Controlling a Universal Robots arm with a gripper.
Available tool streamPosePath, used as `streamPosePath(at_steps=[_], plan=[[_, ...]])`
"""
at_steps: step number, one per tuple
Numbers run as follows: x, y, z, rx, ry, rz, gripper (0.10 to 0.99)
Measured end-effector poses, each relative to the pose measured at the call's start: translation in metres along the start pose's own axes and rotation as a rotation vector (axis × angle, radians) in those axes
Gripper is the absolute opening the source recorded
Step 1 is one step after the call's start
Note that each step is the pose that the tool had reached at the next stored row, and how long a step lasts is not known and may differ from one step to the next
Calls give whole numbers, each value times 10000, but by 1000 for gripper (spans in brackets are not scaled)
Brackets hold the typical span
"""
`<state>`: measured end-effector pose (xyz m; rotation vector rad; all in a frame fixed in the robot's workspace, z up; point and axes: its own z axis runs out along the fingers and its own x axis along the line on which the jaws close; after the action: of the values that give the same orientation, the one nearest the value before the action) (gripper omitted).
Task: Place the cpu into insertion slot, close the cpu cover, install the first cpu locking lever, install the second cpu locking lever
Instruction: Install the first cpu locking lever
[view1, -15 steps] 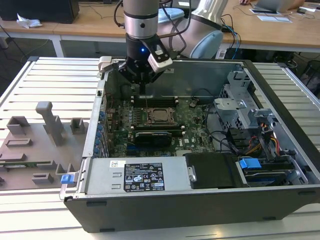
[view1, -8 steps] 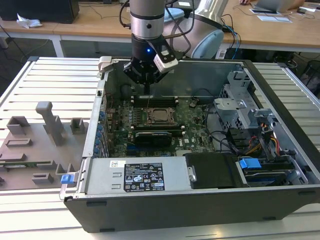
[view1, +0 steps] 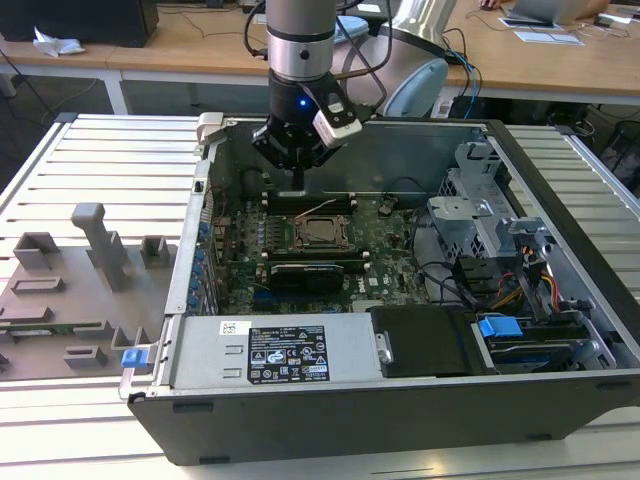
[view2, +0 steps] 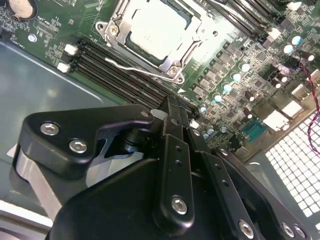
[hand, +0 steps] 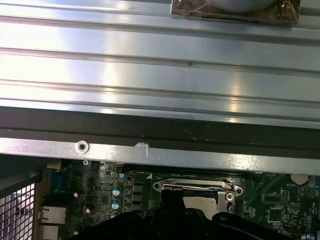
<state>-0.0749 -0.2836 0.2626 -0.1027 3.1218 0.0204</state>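
Here we are over the open computer case (view1: 400, 150), which lies on the slatted metal desk (view1: 100, 160), and the arm hangs down into it with the hand (view1: 298, 182) poised above the motherboard, just behind the socket as the exterior view has it. In the second wrist view the hand (view2: 172, 107) is clenched, its dark fingers (view2: 172, 150) drawn together at the tip with nothing between them, hovering over the long black memory slots (view2: 115, 75) and clear of the board. And there's the cpu (view2: 155, 30), pale silvery top up, sitting flat in the insertion slot (view1: 340, 243). The cpu cover (view2: 120, 22) is down around it, its metal frame bordering the chip on all sides. A thin wire lever (view2: 132, 66) runs along the socket's edge beside the memory slots; whether it is latched, I cannot tell. In the exterior view a long black card (view1: 310, 272) lies just in front of the socket. As for writing, the power supply at the near wall carries a black-and-white label (view1: 287, 355) crowded with symbols and fine print, with a small white sticker (view1: 233, 328) beside it. A grey fixture tray (view1: 80, 290) sits on the desk off to the exterior view's left.
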Motion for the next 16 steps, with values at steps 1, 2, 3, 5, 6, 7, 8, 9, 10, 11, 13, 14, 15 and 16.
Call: streamPosePath(at_steps=[1, 2, 3, 5, 6, 7, 8, 9, 10, 11, 13, 14, 15, 16], plan=[[0, 0, 10, 1, 1, -1, 106], [0, 0, 16, 0, 0, -1, 106], [0, 0, 24, 0, 0, -1, 106], [1, -1, 44, 0, 1, -1, 106], [1, -1, 55, 0, 1, -1, 106], [1, -1, 65, 0, 2, -1, 106], [1, -1, 80, 0, 2, -1, 106], [1, -1, 92, 1, 2, -1, 106], [2, -1, 101, 1, 2, -1, 106], [2, -2, 125, 0, 2, -2, 106], [3, -2, 173, 0, 3, -1, 106], [3, -2, 198, -1, 3, -1, 106], [5, -3, 240, 1, 8, 0, 106], [0, -4, 284, -1, 14, -2, 106]])
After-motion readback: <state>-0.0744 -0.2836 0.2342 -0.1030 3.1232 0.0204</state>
